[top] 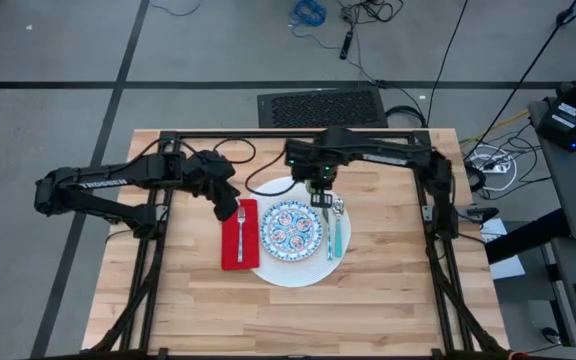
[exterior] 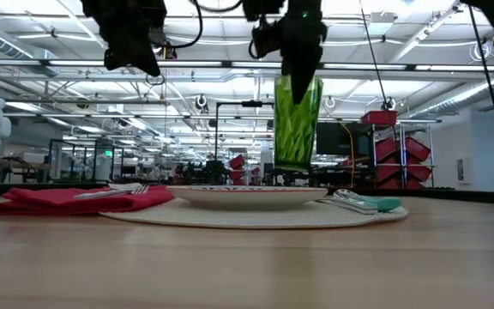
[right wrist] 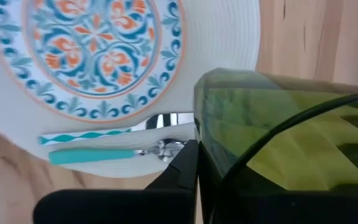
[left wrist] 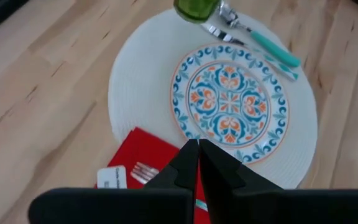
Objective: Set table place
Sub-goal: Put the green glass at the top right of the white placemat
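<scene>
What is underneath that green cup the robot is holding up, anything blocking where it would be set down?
The green cup hangs in the right gripper, over the big white placemat's far edge beside the spoon and knife. Those lie close below; bare table lies beyond.

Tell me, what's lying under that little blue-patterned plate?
The small patterned plate sits on a big white round placemat, whose rim shows all around. The white placemat's middle is covered, so anything there cannot be seen.
</scene>
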You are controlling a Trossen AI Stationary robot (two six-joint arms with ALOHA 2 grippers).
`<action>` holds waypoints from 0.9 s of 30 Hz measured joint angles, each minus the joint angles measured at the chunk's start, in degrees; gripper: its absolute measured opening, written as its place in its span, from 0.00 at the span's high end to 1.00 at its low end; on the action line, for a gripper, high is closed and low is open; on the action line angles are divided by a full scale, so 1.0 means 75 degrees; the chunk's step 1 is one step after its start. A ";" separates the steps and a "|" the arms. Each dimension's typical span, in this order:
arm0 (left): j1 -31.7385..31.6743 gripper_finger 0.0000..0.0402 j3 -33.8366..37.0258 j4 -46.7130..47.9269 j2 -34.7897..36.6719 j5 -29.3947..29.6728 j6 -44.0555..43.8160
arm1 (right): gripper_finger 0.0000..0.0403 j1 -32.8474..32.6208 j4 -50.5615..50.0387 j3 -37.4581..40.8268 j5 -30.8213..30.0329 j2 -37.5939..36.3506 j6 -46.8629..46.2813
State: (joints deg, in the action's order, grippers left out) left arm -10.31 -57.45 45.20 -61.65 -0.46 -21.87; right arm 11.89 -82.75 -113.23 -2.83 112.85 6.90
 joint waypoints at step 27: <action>0.0093 1.00 0.0005 0.0444 0.0000 0.0327 -0.0168 | 0.98 -0.0074 0.0456 -0.0324 -0.0379 0.1167 0.1172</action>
State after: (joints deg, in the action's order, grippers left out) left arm -9.61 -57.41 48.53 -61.65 1.99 -23.14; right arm 11.34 -79.33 -115.66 -5.67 121.60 15.68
